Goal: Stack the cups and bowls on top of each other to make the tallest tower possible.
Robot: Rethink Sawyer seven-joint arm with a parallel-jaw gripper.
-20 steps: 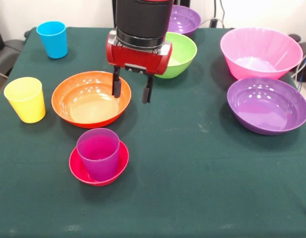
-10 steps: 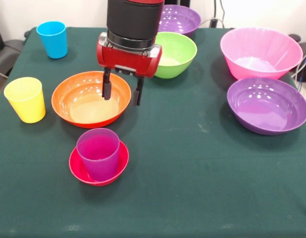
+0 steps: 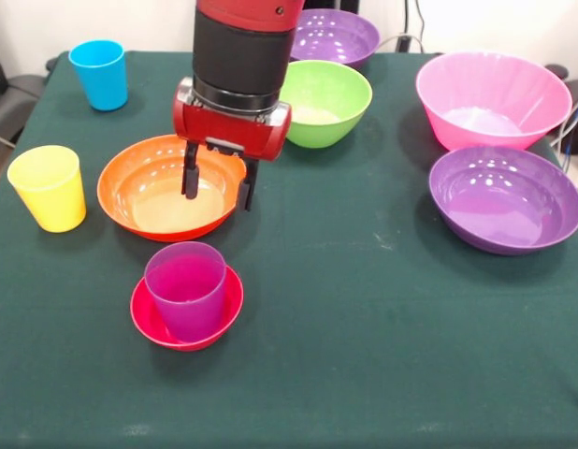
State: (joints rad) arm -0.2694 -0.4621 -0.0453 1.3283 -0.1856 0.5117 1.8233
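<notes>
1. A grasp of the wide orange bowl seems to be the step in hand; its rim is best straddled squarely before the fingers are closed.
2. The gripper is held spread and empty, over that bowl's right rim.
3. The purple cup, nested in the red bowl, is found just below it.

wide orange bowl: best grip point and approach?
Pinch the wide orange bowl at its thin rim, coming straight down. It sits upright and is too broad to span, so one finger goes inside the wall and one outside. The open tool already hangs over the rim on the side toward the green bowl.
</notes>
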